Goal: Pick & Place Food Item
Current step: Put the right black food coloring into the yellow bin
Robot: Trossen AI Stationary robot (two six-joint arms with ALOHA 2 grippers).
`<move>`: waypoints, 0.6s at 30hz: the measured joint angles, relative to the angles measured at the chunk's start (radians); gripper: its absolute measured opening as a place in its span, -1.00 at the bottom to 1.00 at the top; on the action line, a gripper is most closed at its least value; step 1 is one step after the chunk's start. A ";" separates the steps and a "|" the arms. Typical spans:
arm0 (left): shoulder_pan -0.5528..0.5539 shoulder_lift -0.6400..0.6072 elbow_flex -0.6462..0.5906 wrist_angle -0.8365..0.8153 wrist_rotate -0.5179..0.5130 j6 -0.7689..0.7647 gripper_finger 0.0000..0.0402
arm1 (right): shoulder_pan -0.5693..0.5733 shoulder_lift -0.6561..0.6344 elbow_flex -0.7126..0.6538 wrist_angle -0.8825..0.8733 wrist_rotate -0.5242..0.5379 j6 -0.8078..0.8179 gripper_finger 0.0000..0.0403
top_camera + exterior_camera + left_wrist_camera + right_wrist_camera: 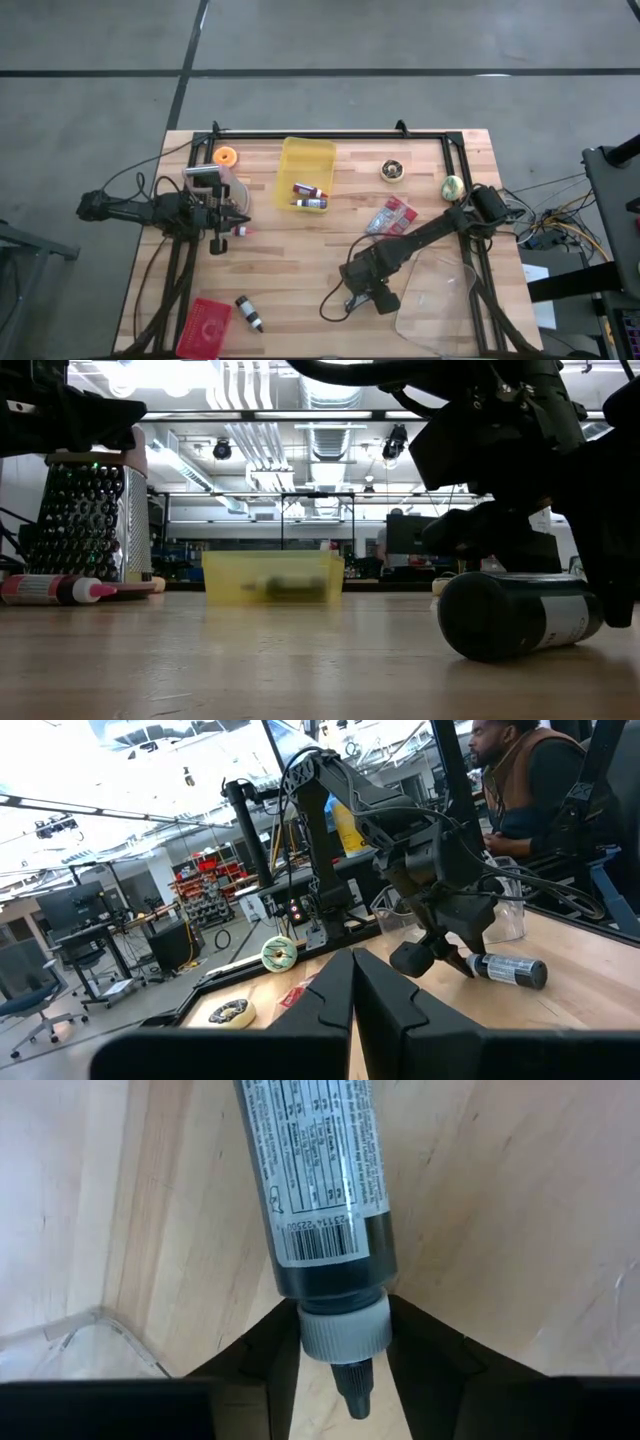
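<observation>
Right gripper (343, 1342): I see its fingers (262, 1355) against both sides of the bottle (322, 1190) at the white cap, closing on it at the neck. The bottle lies flat on the table (300, 270), near the front edge, right of centre.
Left gripper (352, 992): clenched, fingers pressed together with nothing between them; it sits over the table's left side, by the grater (203, 178).
Bottle: dark body, black nozzle, white label with a barcode and a nutrition panel; I cannot read the words. In the low view it lies on its side with the arm just above it.
Bin (306, 172): yellow, at the back, left of centre; it holds two small bottles lying side by side, one with red on it. Through the wall in the low view I make out only a dark blur.
Clear tray (440, 300): at the front right corner, partly under the right arm; its contents I cannot tell.
Red box (204, 325): front left, cut by the frame edge, beside a small dark bottle (249, 312).
Pink tube (55, 589): lying by the grater, label unreadable.
Other items: tape roll (392, 171), red packet (391, 215), orange disc (226, 156).
Person (530, 770): seated beyond the table, partly cut off.
</observation>
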 joint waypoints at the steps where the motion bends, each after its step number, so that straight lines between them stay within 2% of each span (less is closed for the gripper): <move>1: 0.000 0.000 0.000 0.000 0.000 0.000 -0.93 | 0.000 0.000 0.000 0.000 0.000 0.000 -0.40; 18: 0.000 0.000 0.000 0.000 0.000 0.000 -0.93 | 0.000 0.000 0.000 0.003 -0.001 0.000 -0.40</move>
